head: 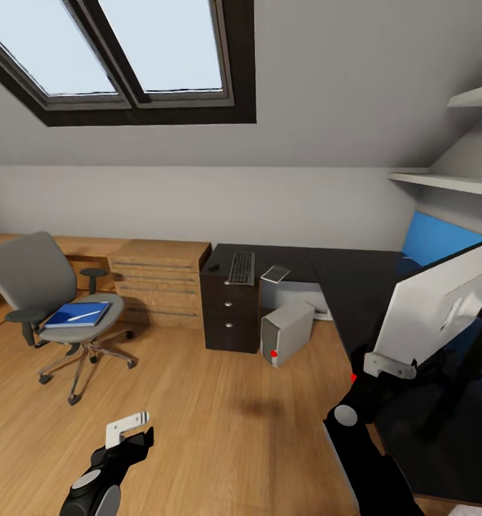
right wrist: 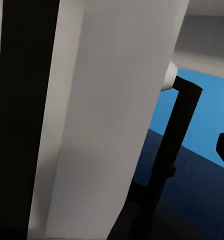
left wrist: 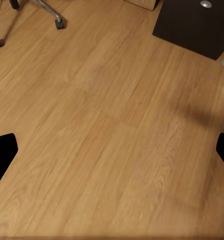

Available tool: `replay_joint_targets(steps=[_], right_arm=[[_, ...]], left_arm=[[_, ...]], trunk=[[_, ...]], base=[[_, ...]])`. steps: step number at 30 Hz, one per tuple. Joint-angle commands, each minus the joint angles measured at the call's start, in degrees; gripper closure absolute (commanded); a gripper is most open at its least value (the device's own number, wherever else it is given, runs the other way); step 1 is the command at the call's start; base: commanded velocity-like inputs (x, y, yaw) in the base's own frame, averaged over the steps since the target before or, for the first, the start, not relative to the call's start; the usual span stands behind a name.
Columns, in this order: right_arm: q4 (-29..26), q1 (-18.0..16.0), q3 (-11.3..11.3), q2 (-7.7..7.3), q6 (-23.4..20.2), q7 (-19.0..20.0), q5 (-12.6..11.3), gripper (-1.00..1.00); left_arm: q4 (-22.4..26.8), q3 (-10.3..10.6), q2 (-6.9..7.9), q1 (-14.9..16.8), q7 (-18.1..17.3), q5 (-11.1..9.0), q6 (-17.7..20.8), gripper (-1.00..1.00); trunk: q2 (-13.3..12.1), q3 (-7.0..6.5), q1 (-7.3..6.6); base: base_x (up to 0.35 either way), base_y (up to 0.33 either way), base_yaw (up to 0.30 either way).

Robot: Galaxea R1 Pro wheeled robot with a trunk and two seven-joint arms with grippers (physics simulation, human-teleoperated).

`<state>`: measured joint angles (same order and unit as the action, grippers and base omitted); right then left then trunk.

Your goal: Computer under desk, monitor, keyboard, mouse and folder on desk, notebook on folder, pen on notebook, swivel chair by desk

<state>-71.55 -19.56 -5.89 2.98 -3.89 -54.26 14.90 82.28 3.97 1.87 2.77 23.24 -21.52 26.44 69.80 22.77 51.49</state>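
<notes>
The white monitor (head: 441, 301) hangs tilted over the black desk (head: 348, 287) at the right, with my right gripper (head: 389, 365) open at its lower corner. Its grey back (right wrist: 107, 125) and black stand (right wrist: 172, 140) loom close in the right wrist view. A keyboard (head: 241, 267), a small dark mouse (head: 213, 266) and a notebook (head: 275, 273) lie on the desk's far-left wing. The grey computer tower (head: 287, 331) stands on the floor under it. The blue folder (head: 77, 314) rests on the swivel chair (head: 47, 294) at the left. My left gripper (head: 129, 424) hangs open over bare floor.
A wooden dresser (head: 160, 283) stands between the chair and the desk's black drawer unit (head: 230, 312). White shelves (head: 441, 180) and a blue panel (head: 434, 240) line the right wall. Wooden floor (left wrist: 112, 125) spreads between me and the chair, whose castor (left wrist: 58, 22) shows.
</notes>
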Motion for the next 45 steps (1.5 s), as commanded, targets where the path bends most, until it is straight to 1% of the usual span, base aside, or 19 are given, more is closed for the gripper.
replay_joint_targets(steps=[1,10,17,26,37,45], right_arm=[[0.01,-0.04,0.0,0.01,-0.41,-0.23,0.3,-1.0],[0.01,-0.04,0.0,0.01,-0.41,-0.23,0.31,-1.0],[0.11,-0.04,0.0,0.01,-0.41,-0.15,0.31,-1.0],[0.47,-0.04,0.0,-0.07,-0.41,0.02,0.31,-1.0],[1.38,-0.04,-0.08,0.0,-0.34,0.15,0.24,-1.0],[1.5,-0.04,-0.35,0.01,-0.13,0.51,0.14,-1.0]], left_arm=[[0.08,0.16,0.06,0.04,0.58,-0.62,0.1,-1.0],[0.11,0.16,0.06,0.04,0.58,-0.56,0.1,-1.0],[0.14,0.16,0.08,0.04,0.58,-0.54,0.1,-1.0],[0.16,0.16,0.15,0.04,0.58,-0.52,0.1,-1.0],[0.16,0.16,0.15,0.04,0.58,-0.46,0.1,-1.0],[0.16,0.16,0.15,0.04,0.58,-0.45,0.1,-1.0]], trunk=[[0.04,0.07,-0.01],[0.04,0.07,-0.01],[0.04,0.07,-0.01],[0.04,0.07,-0.01],[0.04,0.07,-0.01],[0.04,0.07,-0.01]], base=[[-0.09,0.0,0.0],[-0.264,-0.001,0.0],[-0.287,-0.095,0.0],[-0.097,-0.175,0.0],[-0.03,-0.021,0.0],[-0.265,0.0,0.0]])
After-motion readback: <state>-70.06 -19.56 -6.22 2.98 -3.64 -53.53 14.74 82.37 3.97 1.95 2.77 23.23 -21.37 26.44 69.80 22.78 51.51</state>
